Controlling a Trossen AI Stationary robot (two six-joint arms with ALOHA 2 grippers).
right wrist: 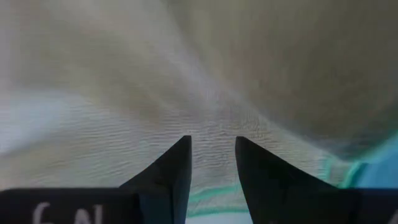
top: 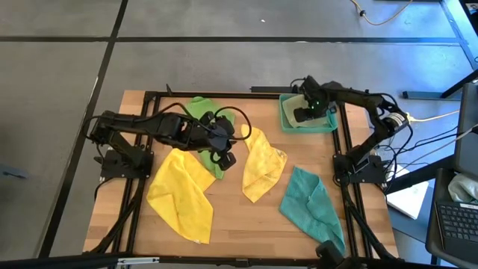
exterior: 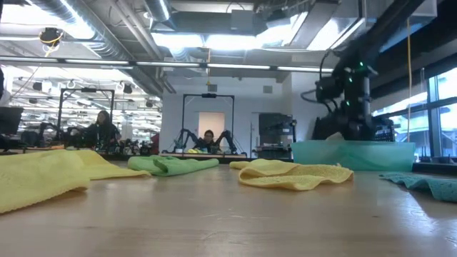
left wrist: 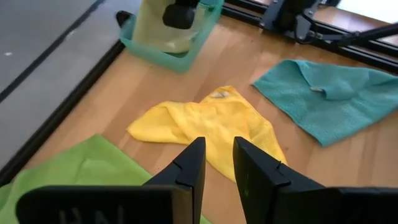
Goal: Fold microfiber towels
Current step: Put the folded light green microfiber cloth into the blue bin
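The right hand (right wrist: 212,144), its fingers a narrow gap apart and holding nothing, presses down into the soft pale olive-green ribbed microfiber towel (right wrist: 205,81) inside the rigid teal plastic tray (top: 287,119). The left hand (left wrist: 217,149), narrow and empty, hovers over the bright green towel (left wrist: 87,171); ahead of it the crumpled yellow towel (left wrist: 211,121) lies on the wooden bench (left wrist: 93,106).

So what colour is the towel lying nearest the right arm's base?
Teal; the towel shows best in the high view, spread on the table's bare wood.

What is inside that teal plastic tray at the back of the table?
A pale olive-green microfiber towel lies in the teal plastic tray, with the right gripper lowered onto it. The cloth covers the tray's floor, so anything beneath is hidden.
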